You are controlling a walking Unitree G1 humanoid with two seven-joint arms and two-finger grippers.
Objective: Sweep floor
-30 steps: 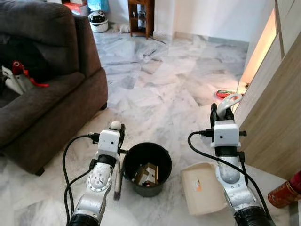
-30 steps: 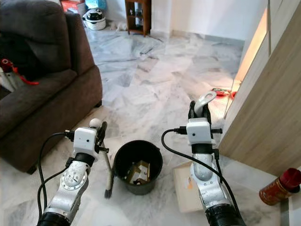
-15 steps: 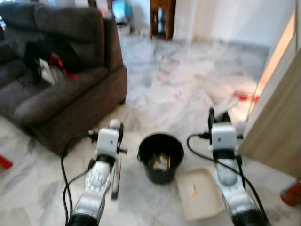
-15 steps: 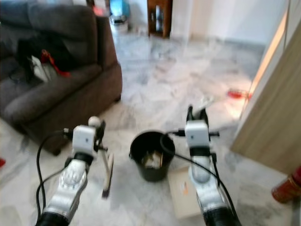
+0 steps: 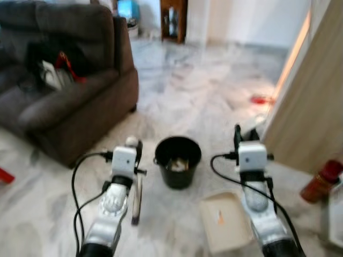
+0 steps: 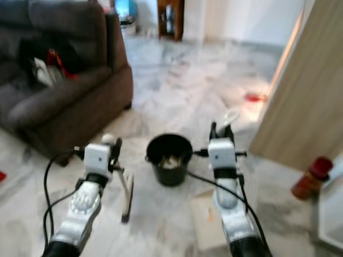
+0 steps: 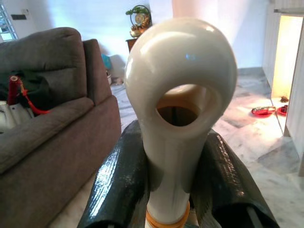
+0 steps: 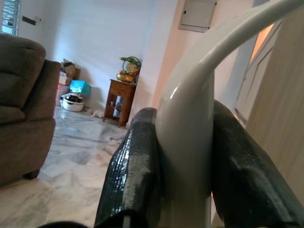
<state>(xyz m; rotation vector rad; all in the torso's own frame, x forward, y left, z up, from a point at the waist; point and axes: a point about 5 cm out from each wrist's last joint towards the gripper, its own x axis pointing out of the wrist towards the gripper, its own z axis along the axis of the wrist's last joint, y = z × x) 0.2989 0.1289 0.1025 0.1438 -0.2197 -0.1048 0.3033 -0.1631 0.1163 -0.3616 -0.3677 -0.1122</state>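
while both arms reach forward over the grey-veined white marble floor (image 5: 203, 101), the left tool (image 7: 173, 190) is clamped on the cream plastic looped handle of the hand brush (image 7: 178, 109), whose bristle end hangs down near the floor just left of the round black plastic bucket (image 5: 178, 160). the right tool (image 8: 185, 185) grips the pale curved handle of the beige flat dustpan (image 5: 225, 222), held above the floor right of the bucket. dark grey fabric sofa (image 5: 59, 91) stands at left.
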